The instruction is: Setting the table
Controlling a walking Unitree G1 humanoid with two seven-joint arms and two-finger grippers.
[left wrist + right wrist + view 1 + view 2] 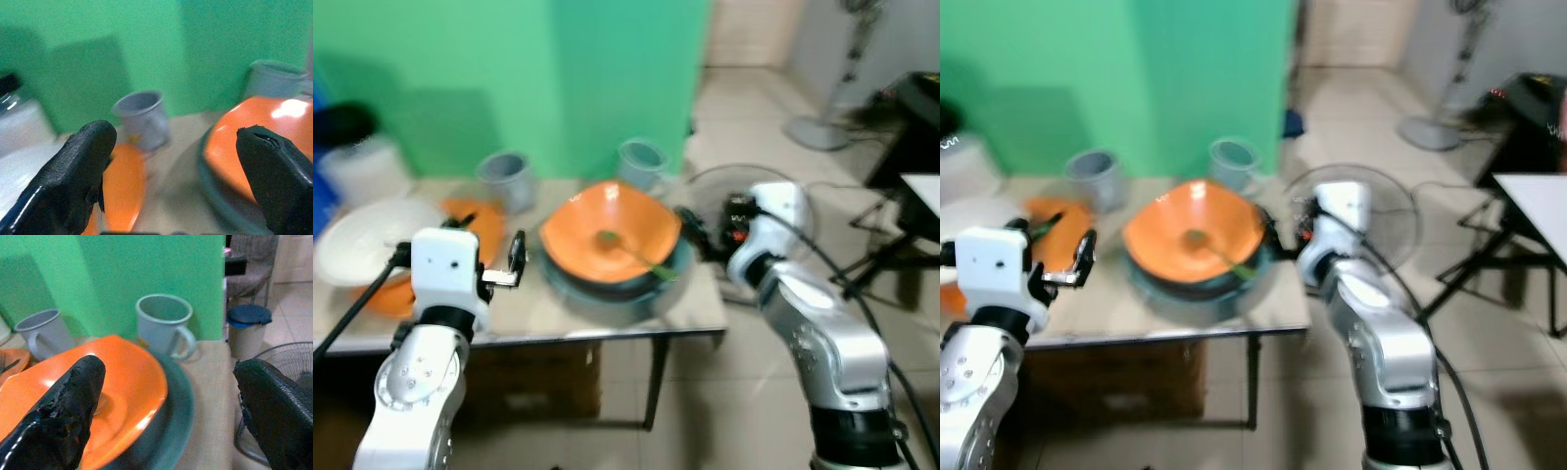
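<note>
Head views show us the orange bowl (pixel 612 238) stacked on a teal dish (pixel 625 297) near the table's (pixel 705 318) right edge, a green spoon (pixel 641 257) inside pointing toward the front right corner. Left wrist view: our left gripper (pixel 173 171) is spread wide, the bowl just beside it. Right wrist view: our right gripper (pixel 166 406), also wide, faces the bowl's rim and looks nearer.
</note>
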